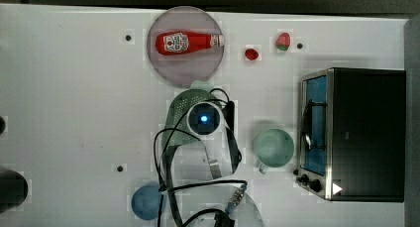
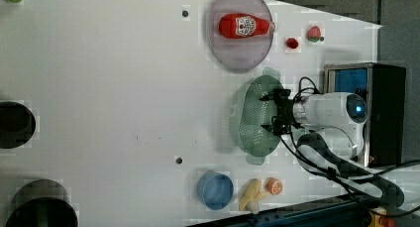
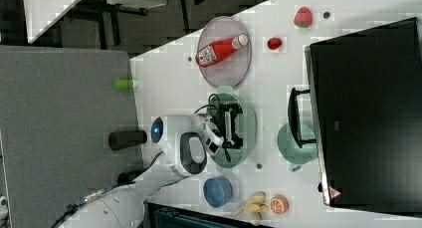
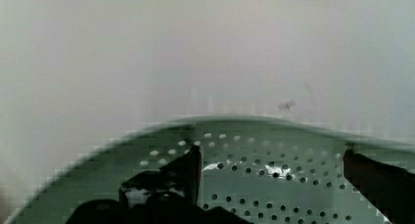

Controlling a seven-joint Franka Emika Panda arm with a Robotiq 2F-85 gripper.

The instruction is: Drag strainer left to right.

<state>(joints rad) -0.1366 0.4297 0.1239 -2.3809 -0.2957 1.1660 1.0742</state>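
You've got the gripper down inside the strainer, jaws spread wide and gripping nothing; in the wrist view the two fingers stand well apart over the holed wall of the strainer, and I'd say that's so you can hook the wall and push rather than lift; a drag needs no clamp. The strainer sits on the table mid-scene, just below the plate with the ketchup in the top view, and the mug stands to the top view's right of it, near the oven. That mug looks to me like your obstacle; the free run to the top view's right is short before rim meets mug. In the right view the gripper hangs over the bowl's middle; I can't tell whether a finger already touches the wall.
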